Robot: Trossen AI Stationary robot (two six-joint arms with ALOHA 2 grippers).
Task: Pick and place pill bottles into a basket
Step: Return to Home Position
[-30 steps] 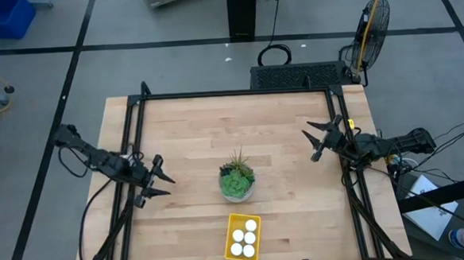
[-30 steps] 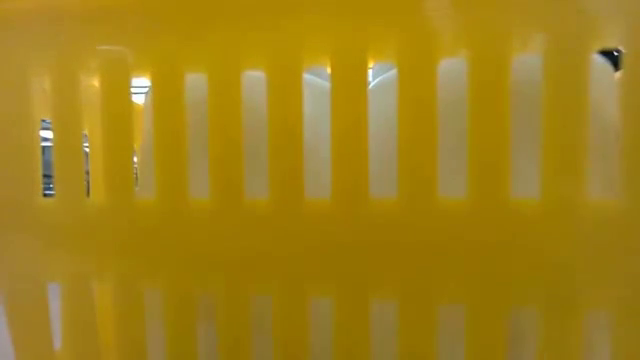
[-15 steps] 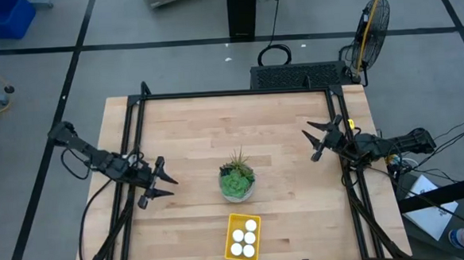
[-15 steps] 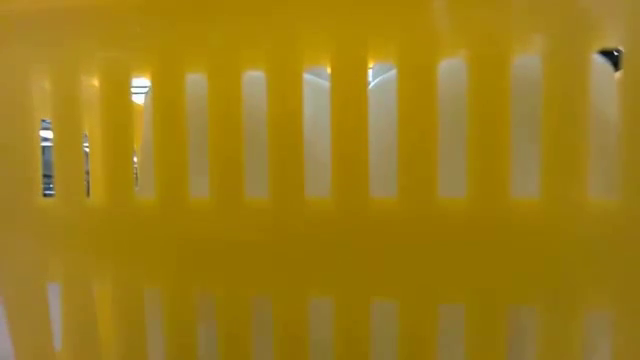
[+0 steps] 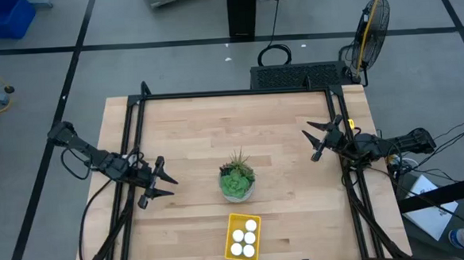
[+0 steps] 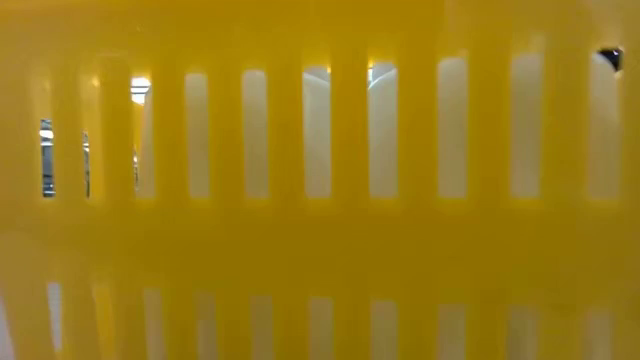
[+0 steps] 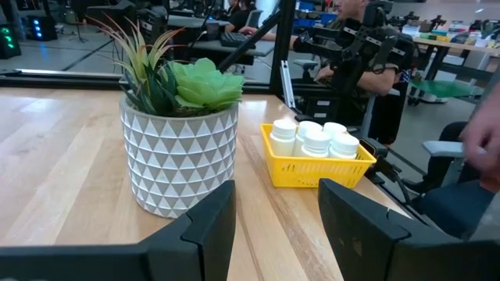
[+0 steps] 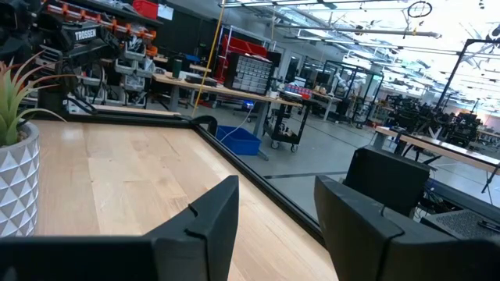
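Note:
The yellow basket (image 5: 242, 238) stands near the table's near edge, with several white pill bottles (image 5: 244, 239) standing upright inside it; it also shows in the left wrist view (image 7: 316, 162), and its slatted wall (image 6: 320, 250) fills the low view. My left gripper (image 5: 166, 187) is open and empty at the table's left side, pointing toward the plant. My right gripper (image 5: 316, 140) is open and empty at the table's right side. Both are far from the basket.
A green plant in a white patterned pot (image 5: 237, 181) stands at the table's middle, between the grippers and just beyond the basket. A black frame (image 5: 230, 94) runs round the table's far and side edges. People sit at desks beyond the table (image 7: 367, 47).
My left gripper has barely moved and is now still. The basket, bottles and plant have stayed where they were.

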